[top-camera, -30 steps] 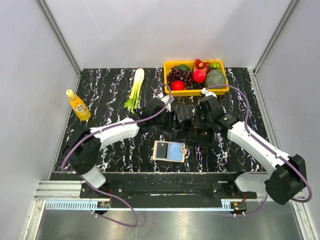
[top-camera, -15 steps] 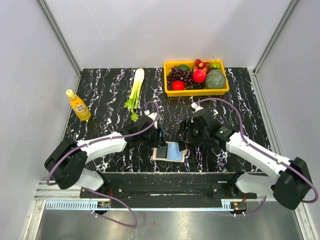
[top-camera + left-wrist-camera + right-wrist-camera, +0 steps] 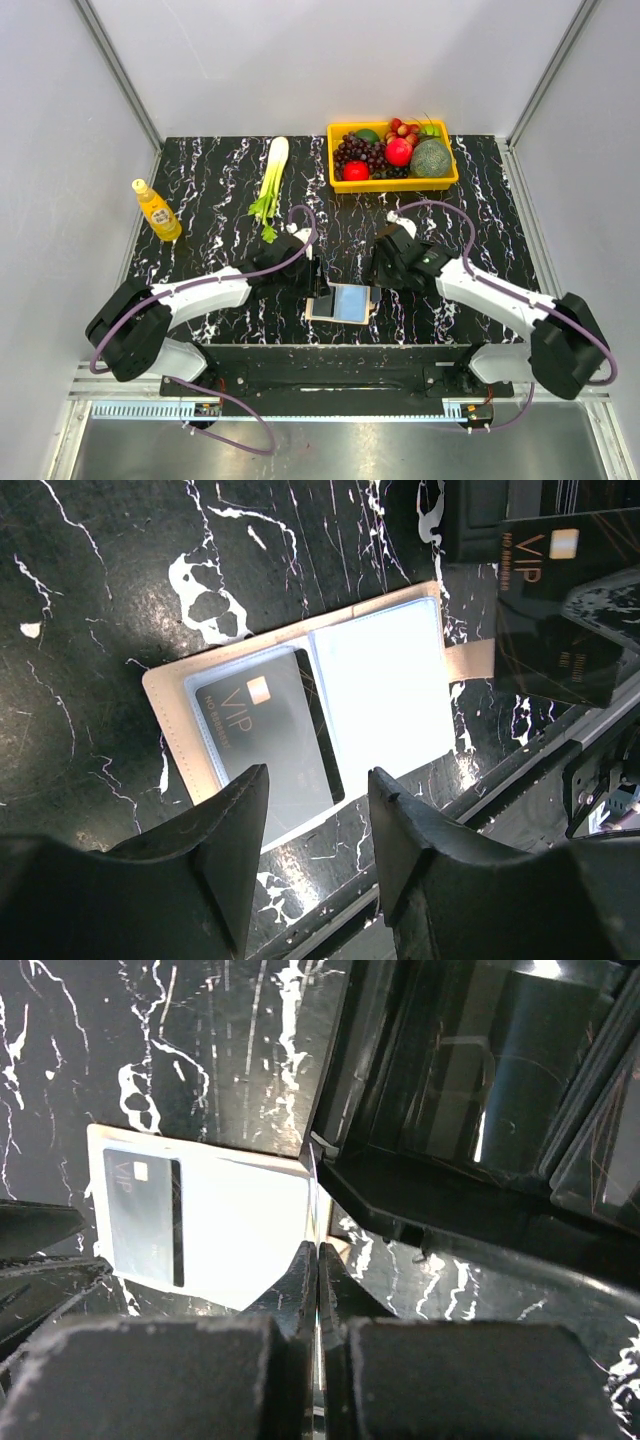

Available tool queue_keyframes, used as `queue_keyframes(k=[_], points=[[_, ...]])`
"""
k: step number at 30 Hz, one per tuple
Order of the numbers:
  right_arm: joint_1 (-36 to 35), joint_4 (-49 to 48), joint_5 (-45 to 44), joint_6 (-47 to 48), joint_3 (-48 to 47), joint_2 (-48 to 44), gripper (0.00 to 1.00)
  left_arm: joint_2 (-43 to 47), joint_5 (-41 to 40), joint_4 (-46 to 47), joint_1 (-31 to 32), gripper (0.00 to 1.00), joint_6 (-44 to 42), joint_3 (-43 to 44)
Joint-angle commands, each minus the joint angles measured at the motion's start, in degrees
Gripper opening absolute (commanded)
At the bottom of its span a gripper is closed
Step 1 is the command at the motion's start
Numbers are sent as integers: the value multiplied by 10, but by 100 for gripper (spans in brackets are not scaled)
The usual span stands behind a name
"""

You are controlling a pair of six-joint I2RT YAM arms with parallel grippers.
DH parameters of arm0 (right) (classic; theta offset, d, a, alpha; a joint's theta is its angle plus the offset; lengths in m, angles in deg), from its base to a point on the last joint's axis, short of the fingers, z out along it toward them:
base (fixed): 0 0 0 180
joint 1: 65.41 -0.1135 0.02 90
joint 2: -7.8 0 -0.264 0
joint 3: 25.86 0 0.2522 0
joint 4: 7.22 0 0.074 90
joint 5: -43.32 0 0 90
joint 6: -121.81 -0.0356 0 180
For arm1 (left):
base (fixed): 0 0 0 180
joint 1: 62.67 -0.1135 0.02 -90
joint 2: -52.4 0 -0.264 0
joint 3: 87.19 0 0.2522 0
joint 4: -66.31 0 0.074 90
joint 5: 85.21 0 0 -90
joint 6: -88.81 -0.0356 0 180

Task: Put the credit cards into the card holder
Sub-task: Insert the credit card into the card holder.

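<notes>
Right claw (image 3: 318, 1260) pinches credit card (image 3: 560, 590) — beside card holder (image 3: 380, 700) edge.

In the left wrist view the left gripper (image 3: 318, 785) hides the card holder's (image 3: 385, 670) 6 o'clock edge behind its fingers, and the print under "VIP" on the pocketed card (image 3: 262, 742) is too small for us to read. At 2 o'clock the second card (image 3: 550, 595) runs to the frame edge, part covered by a blurred dark shape. From the right wrist we see it only edge-on in the right gripper (image 3: 318, 1260).
</notes>
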Motion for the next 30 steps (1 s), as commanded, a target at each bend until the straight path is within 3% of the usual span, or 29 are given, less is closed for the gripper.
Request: queue_keyframes(k=[1,9,15,20,30], points=[[4,52,-65,-32,31,-65,0,14,6,23,2,48,2,-3],[3,-4,35,-60,58,-163,0,3,10,28,10,48,0,-5],[-20,-55,73,-70,47,-117,0,-3,4,32,13,48,5,-13],[-43,-79,52,-91,58,-72,0,-3,2,31,14,47,7,-22],[-43,-69,9,-103,103,-69,0,-20,6,34,15,45,6,-22]])
